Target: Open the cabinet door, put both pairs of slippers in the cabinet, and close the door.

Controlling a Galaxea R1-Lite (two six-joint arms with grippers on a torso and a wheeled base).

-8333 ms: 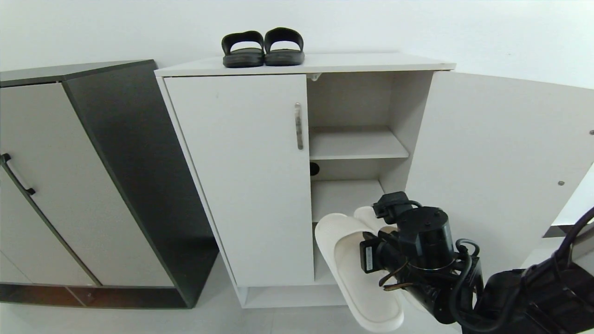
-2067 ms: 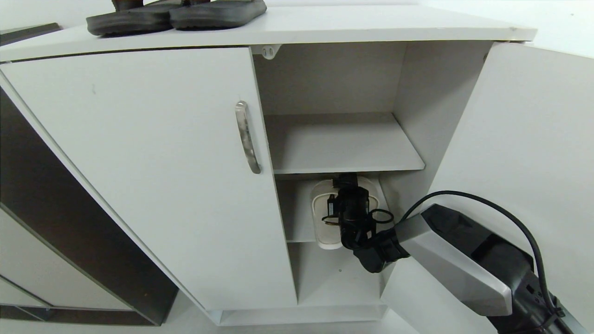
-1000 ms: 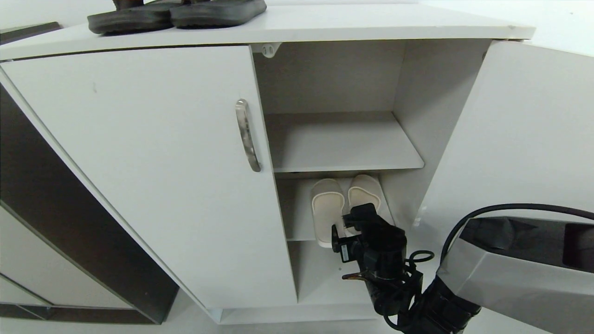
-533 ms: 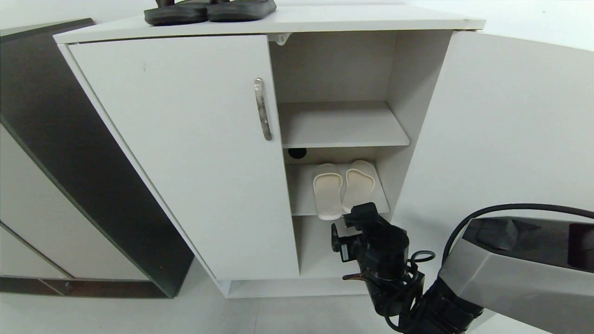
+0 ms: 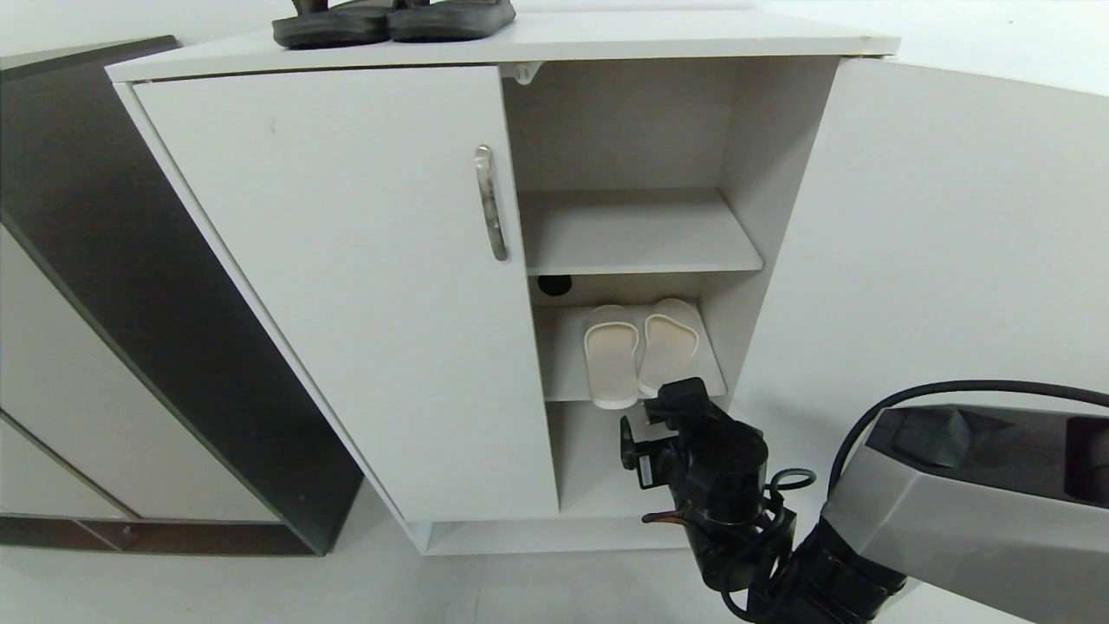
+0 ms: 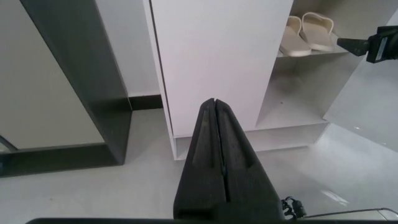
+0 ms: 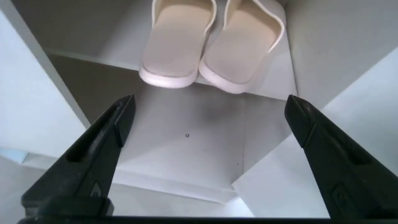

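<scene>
A white wall [image 5: 996, 35] and pale floor [image 5: 260, 589] frame a white cabinet [image 5: 658, 39], with a dark cabinet [image 5: 130, 217] just beside it on the left. The white cabinet's left door [image 5: 346, 277] is closed, its metal handle [image 5: 490, 204] upright near the inner edge. The right door [image 5: 936, 243] is swung wide open.

Inside, the white slippers [image 5: 639, 348] lie side by side on the middle shelf [image 5: 563, 364], touching, toes inward, with their heels at the shelf's front edge. The upper shelf [image 5: 637, 232] is above them. The black slippers [image 5: 394, 19] sit together on the cabinet's top, over the closed door.

The right pincer [image 7: 210, 109] hangs released in front of the open half, just below the white slippers and apart from them. Its fingers [image 7: 99, 149] are spread wide, facing the bottom compartment. The left pincer [image 6: 214, 106] is clenched on nothing, low and well back from the closed door, pointing at its foot.
</scene>
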